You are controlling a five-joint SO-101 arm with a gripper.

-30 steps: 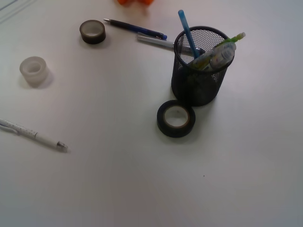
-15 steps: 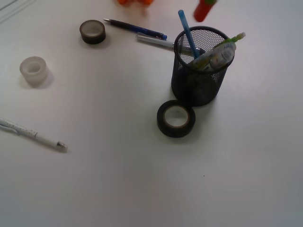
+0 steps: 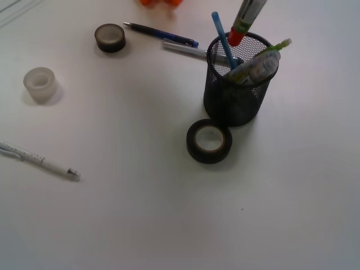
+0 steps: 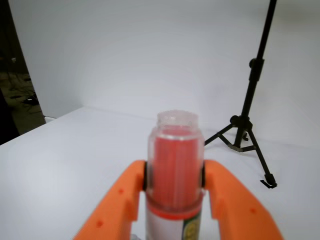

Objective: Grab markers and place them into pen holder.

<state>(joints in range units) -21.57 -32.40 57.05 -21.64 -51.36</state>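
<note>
Red-capped marker (image 4: 175,170), nearest the wrist lens: pinched cap-end foremost between the two orange fingers (image 4: 117,200) of the gripper (image 4: 175,185), pressed together on its barrel; held lengthwise, presumably so the cap leads into the cup.

Front view, near to far:
- White pen (image 3: 39,161) at the near left; not a task item.
- Black tape roll (image 3: 209,140) lying flat, just beside the foot of the pen holder (image 3: 233,98).
- Pen holder upright, wire mesh, right of centre. Inside, leaning on the right rim: a pale marker with yellow-green label (image 3: 256,67), a thin green stick (image 3: 275,49) and a thin light-blue stick (image 3: 222,38). Whether a second marker lies beneath the first cannot be told.
- Clear tape roll (image 3: 39,84) at the left, well apart.
- Red-capped marker (image 3: 243,25) tilted over the far rim, cap down, tip at or just inside the mouth; judged ready for release once lowered. Gripper itself out of this frame.
- Dark tape roll (image 3: 109,37), blue pen (image 3: 163,34) and silver pen (image 3: 185,49) beyond.
</note>
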